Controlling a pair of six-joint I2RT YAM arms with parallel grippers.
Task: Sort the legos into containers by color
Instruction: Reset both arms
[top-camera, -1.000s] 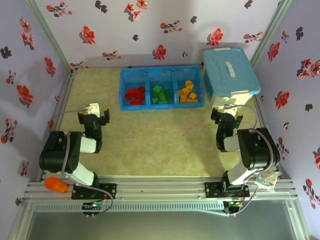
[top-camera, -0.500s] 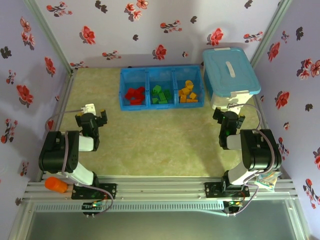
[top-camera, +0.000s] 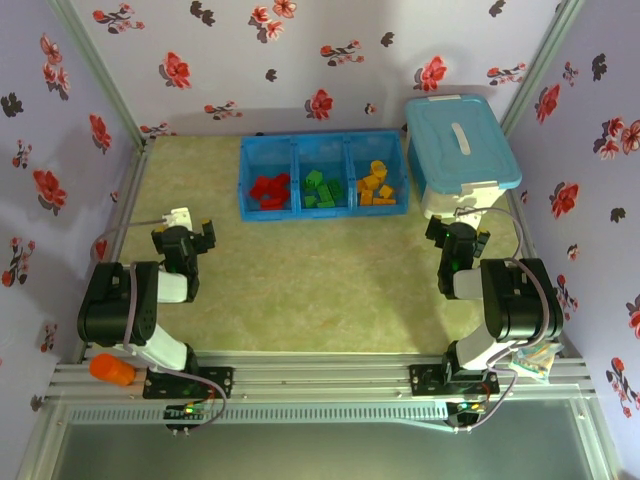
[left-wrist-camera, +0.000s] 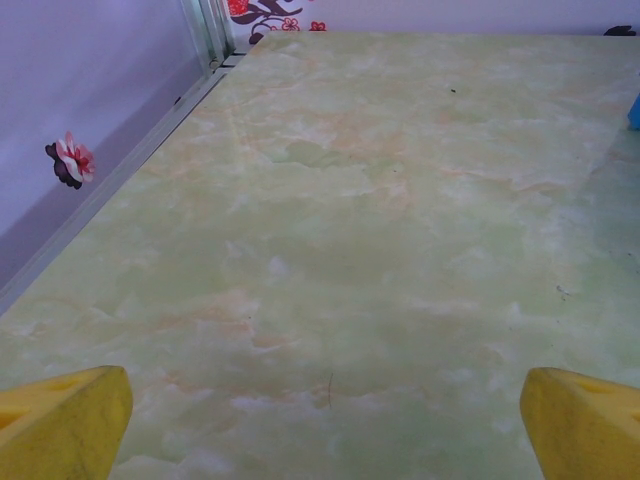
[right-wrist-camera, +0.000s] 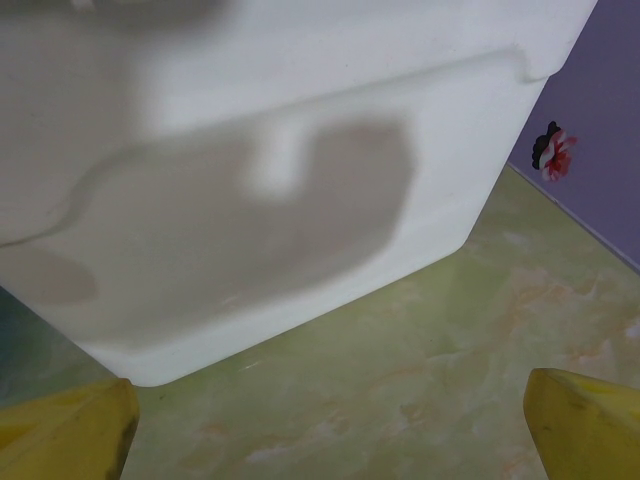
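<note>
The red legos (top-camera: 270, 189), green legos (top-camera: 321, 189) and orange legos (top-camera: 375, 184) each lie in their own part of the tray (top-camera: 322, 137), and as far as the small top view lets me judge, the sort looks done. The left gripper (top-camera: 184, 233) and right gripper (top-camera: 457, 232) both hang spread wide and empty near their bases, well apart from the tray. The likely slip is the right gripper, just beside the white bin (top-camera: 462, 150), nudging it on a forward move, or a needless reach spilling legos into the wrong part.
</note>
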